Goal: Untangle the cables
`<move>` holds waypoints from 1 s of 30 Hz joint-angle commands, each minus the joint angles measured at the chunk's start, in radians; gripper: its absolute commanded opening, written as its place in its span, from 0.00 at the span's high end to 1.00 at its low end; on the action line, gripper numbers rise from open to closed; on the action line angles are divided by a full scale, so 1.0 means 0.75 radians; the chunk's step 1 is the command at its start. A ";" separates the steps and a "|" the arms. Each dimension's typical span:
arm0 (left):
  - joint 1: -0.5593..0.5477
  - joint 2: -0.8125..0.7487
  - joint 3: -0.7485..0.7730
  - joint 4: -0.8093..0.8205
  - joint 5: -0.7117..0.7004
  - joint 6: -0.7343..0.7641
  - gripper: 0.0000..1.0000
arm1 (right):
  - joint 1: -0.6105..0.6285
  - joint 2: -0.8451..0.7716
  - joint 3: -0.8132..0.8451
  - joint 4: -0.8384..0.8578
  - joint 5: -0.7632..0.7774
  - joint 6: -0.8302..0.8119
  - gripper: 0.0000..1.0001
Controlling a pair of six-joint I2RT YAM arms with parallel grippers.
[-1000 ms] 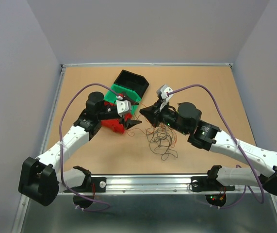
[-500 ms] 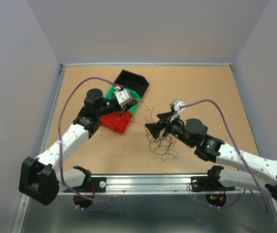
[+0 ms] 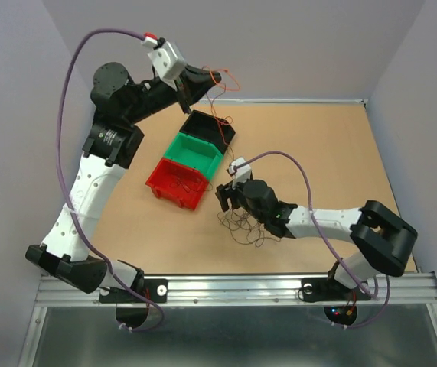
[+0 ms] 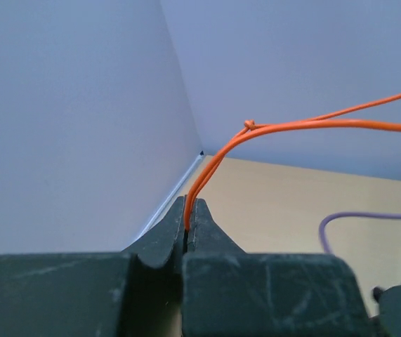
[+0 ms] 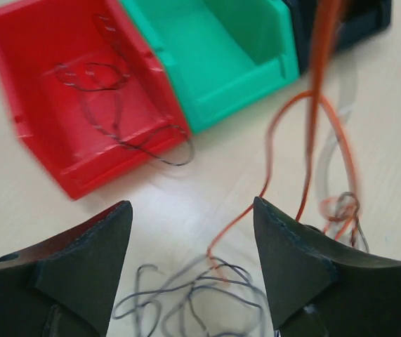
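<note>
- The left arm (image 3: 88, 176) is raised high above the far-left side of the counter (image 3: 317, 153), near the back wall.
- The left jaws are clenched on an orange wire (image 4: 214, 165), which is pinched right at their tips.
- Beyond the tips the orange wire carries a small knot and runs off to the right as two strands.
- From above, the orange wire (image 3: 220, 76) loops beside the left jaws, above the black bin (image 3: 210, 126).
- The right arm (image 3: 317, 222) lies low across the counter, with its jaws released and spread wide.
- The tangle (image 3: 245, 225) of thin dark and reddish cables lies on the counter, just beside and under the right jaws.
- In the right wrist view, the orange wire (image 5: 319, 84) drops to a small clump by the right finger (image 5: 291, 260).
- Loose dark loops (image 5: 200, 295) lie between the two fingers.
- The red bin (image 3: 176, 183), green bin (image 3: 195, 153) and black bin touch in a diagonal row.
- A few dark wires (image 5: 95, 91) lie in the red bin, and one trails over its edge.
</note>
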 commanded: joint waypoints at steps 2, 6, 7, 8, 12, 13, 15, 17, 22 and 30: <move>0.029 0.043 0.366 -0.121 -0.144 -0.154 1.00 | -0.180 0.166 0.019 0.167 0.098 0.165 0.72; 0.055 0.099 0.580 -0.173 -0.401 -0.234 1.00 | -0.250 0.140 -0.283 0.255 0.161 0.333 0.99; 0.086 0.107 0.636 -0.165 -0.556 -0.248 1.00 | -0.250 0.114 -0.357 0.274 0.232 0.424 1.00; 0.106 0.109 0.650 -0.150 -0.622 -0.272 1.00 | -0.254 0.075 -0.431 0.332 0.264 0.472 0.99; 0.254 0.113 0.659 -0.087 -0.777 -0.444 1.00 | -0.290 -0.180 -0.766 0.394 0.403 0.701 1.00; 0.264 0.131 0.657 -0.087 -0.738 -0.448 1.00 | -0.297 -0.321 -0.834 0.394 0.413 0.709 0.99; 0.272 0.148 0.671 -0.097 -0.623 -0.467 1.00 | -0.301 -0.448 -0.859 0.394 0.381 0.679 0.99; 0.270 0.154 0.657 -0.097 -0.556 -0.479 1.00 | -0.299 -0.618 -0.875 0.360 0.352 0.638 0.99; 0.256 0.109 0.512 0.027 -0.292 -0.442 1.00 | -0.301 -0.890 -0.861 0.223 0.293 0.546 0.37; 0.223 0.123 0.305 0.118 -0.345 -0.362 1.00 | -0.301 -1.058 -0.824 0.063 0.158 0.523 0.10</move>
